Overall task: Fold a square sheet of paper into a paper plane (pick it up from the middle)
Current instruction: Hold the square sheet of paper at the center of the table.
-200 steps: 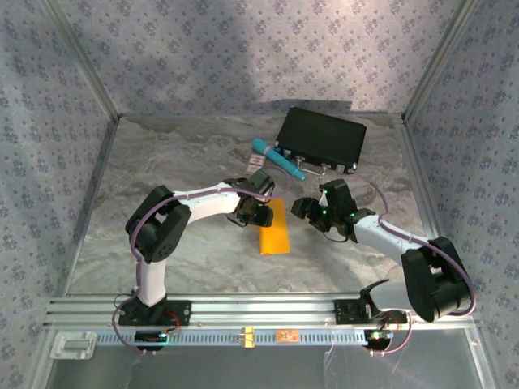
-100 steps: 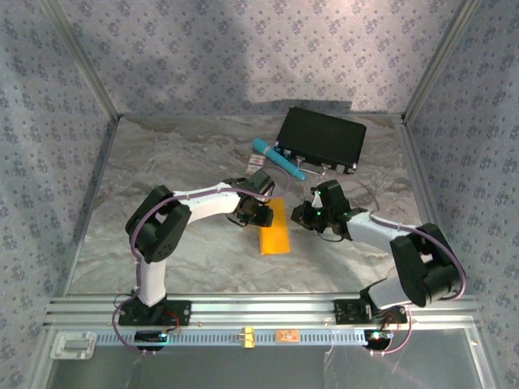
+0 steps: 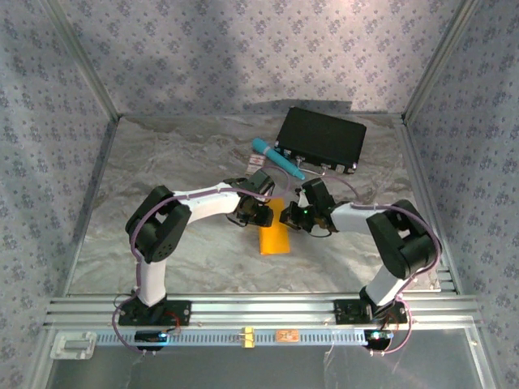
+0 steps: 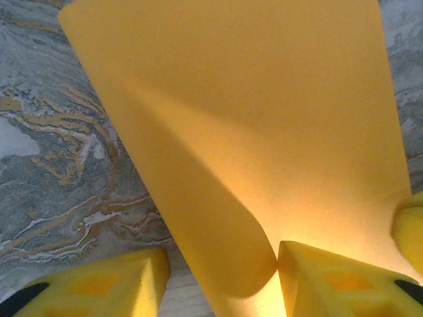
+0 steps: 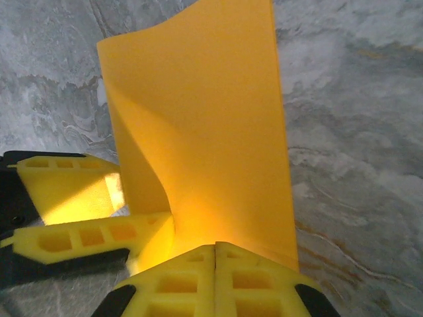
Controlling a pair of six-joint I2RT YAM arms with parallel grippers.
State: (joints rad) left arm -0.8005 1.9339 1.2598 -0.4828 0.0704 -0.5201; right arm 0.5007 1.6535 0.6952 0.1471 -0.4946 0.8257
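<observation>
1. Pinching the edge of the square sheet of paper [image 5: 198,119], the right gripper [image 5: 216,249] is closed tight
2. Left gripper [image 4: 221,264] half open, curled sheet loose between its jaws
3. Sheet sits mid-way across the table [image 3: 170,162]

Paper: the square sheet of paper [image 3: 274,239], orange-yellow, lies as a narrow strip mid-table, running near to far.
Left arm: left gripper [image 3: 259,212] at the strip's far end, left side.
Right arm: right gripper [image 3: 290,217] opposite it, right side.
Jaws: left half open, right shut.
Beyond: teal pen [image 3: 278,160] just beside black case [image 3: 322,138].
</observation>
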